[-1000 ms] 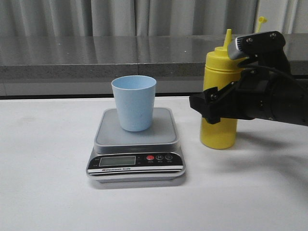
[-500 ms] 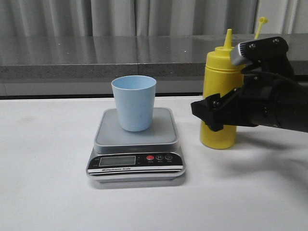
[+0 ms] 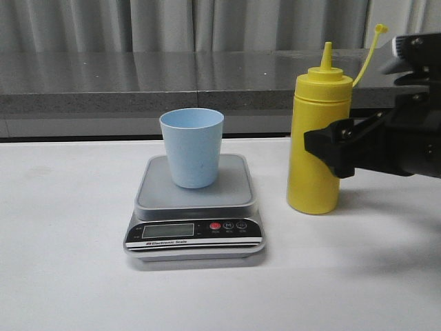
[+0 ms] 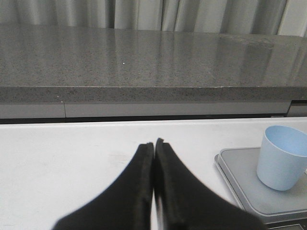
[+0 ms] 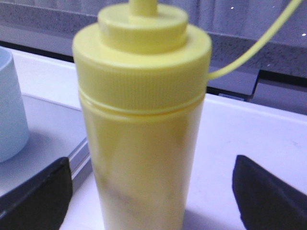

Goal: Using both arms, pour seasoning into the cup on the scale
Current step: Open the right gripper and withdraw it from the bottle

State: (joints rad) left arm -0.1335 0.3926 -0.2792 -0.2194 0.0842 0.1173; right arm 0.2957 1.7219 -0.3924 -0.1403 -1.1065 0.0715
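Front view shows the white worktop running from the near edge back to a grey stone ledge with pale curtains behind it. The right arm reaches in level from the right edge, its dark bulk just behind and to the right of the bottle, and only one finger of the right hand juts in front of the bottle's right side. In the right wrist view that hand is spread wide, one black finger on each side of the bottle with clear worktop between finger and plastic on both sides, so it grips nothing. The scale sits near the middle of the worktop, grey platform on top, black panel with display and red button facing the camera. The seasoning, a tall yellow squeeze bottle, stands upright on the worktop just right of the scale, its cap strap arcing up to the right. The cup, light blue and upright, stands on the scale's platform. The left hand appears only in the left wrist view, held high over the worktop to the left of the scale, its two fingers pressed together with nothing between them.
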